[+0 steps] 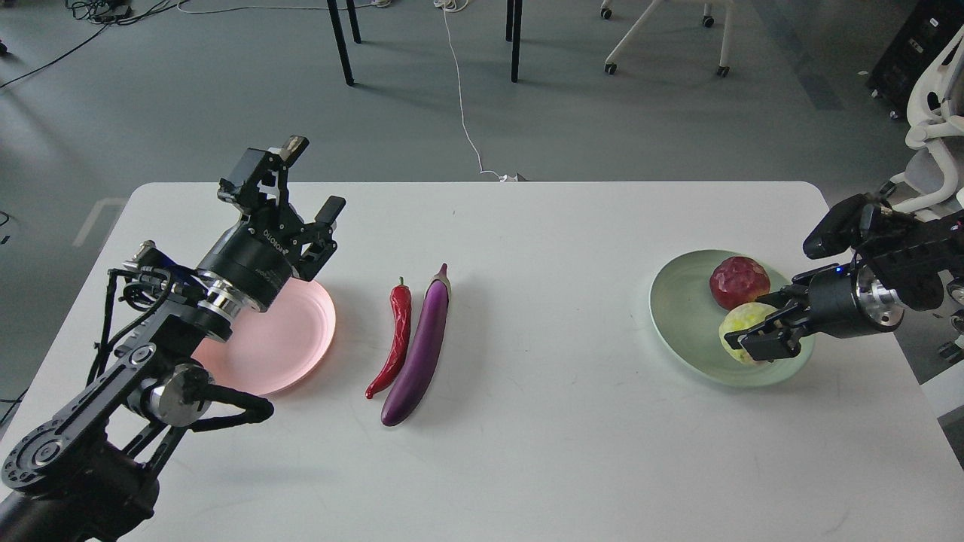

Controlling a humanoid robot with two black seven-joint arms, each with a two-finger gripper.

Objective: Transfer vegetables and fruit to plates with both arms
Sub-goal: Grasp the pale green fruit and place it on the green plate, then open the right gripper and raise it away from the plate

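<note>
The purple eggplant (pixel 419 350) and the red chili pepper (pixel 394 339) lie side by side on the white table, between the two plates. The pink plate (pixel 290 339) is at the left and holds nothing. My left gripper (pixel 311 182) is open and empty, raised above the pink plate's far edge. The mint green plate (pixel 681 316) is at the right with the dark red fruit (pixel 738 281) in it. My right gripper (pixel 747 336) is shut on the yellow-green fruit (pixel 739 321), holding it low over this plate, right beside the red fruit.
The table's right edge (pixel 896 376) is close to the green plate. Beyond the table's far edge are floor cables (pixel 463 113), table legs (pixel 340 41) and office chairs (pixel 934 113).
</note>
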